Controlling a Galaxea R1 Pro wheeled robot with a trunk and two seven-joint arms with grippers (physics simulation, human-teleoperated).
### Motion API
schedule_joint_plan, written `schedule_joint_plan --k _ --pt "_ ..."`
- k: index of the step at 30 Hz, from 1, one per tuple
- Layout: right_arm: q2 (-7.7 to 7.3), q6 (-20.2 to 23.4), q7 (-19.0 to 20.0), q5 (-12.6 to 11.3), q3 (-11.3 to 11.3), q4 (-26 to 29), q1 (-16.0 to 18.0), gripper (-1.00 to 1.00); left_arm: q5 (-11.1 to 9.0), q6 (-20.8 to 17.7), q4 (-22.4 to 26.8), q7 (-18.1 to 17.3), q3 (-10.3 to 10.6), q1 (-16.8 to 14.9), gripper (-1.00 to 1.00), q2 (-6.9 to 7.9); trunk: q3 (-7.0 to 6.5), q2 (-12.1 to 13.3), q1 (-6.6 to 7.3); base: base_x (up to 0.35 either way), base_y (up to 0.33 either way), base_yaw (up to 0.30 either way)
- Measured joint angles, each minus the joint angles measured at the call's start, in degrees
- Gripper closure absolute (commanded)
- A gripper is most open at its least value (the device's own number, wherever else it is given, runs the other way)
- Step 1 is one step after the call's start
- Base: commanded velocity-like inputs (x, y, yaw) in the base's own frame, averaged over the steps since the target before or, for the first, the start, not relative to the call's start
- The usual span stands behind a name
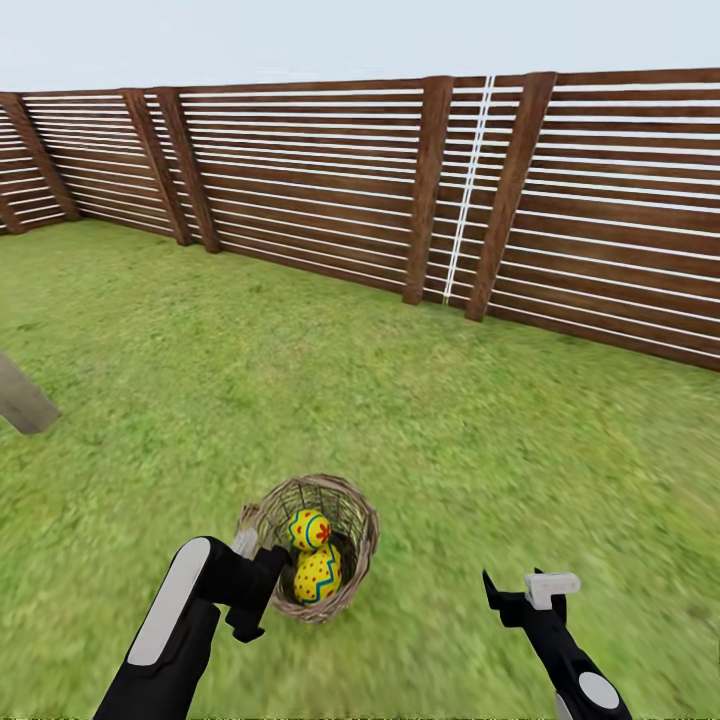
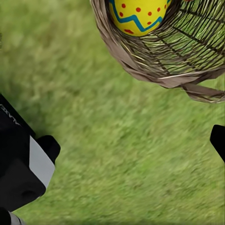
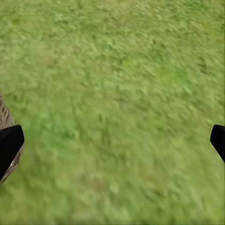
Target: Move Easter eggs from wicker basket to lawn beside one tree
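Note:
The wicker basket [image 1: 355, 520] sits on the lawn [image 1: 400, 400] just ahead of me. Two yellow Easter eggs lie inside it, one [image 1: 308, 528] above the other [image 1: 318, 574]. My left gripper [image 1: 260, 598] hangs open at the basket's near left side, just outside the rim. In the left wrist view, the basket [image 2: 154, 70] and one egg [image 2: 138, 16] lie ahead of the left gripper [image 2: 112, 140]. My right gripper [image 1: 517, 592] is open over bare grass to the basket's right [image 3: 112, 140]. A slanting grey-brown wooden post [image 1: 20, 398] meets the grass at the far left.
A brown slatted wooden fence [image 1: 400, 190] runs across the back of the garden, with thick leaning posts. Wide open grass lies between the basket and the fence, and to the right. A sliver of the basket's weave [image 3: 3, 117] shows beside the right gripper's finger.

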State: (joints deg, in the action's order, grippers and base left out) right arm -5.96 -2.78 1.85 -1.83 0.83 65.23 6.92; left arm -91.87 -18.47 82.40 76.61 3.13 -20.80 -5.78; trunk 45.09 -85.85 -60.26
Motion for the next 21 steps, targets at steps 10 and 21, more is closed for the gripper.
schedule_joint_plan --k 10,21 --pt "-0.38 1.5 0.3 -0.1 0.3 4.9 0.0 -1.0 -0.5 0.0 0.1 -0.1 0.1 0.0 -1.0 -0.07 2.53 -4.0 -2.2 0.0 0.0 0.0" --pt "-0.33 2.8 0.0 -0.1 0.0 7.1 0.0 -1.0 -0.7 -0.1 0.7 -0.2 0.2 -0.6 -1.0 -0.03 4.54 -8.4 -4.61 0.0 0.0 0.0"
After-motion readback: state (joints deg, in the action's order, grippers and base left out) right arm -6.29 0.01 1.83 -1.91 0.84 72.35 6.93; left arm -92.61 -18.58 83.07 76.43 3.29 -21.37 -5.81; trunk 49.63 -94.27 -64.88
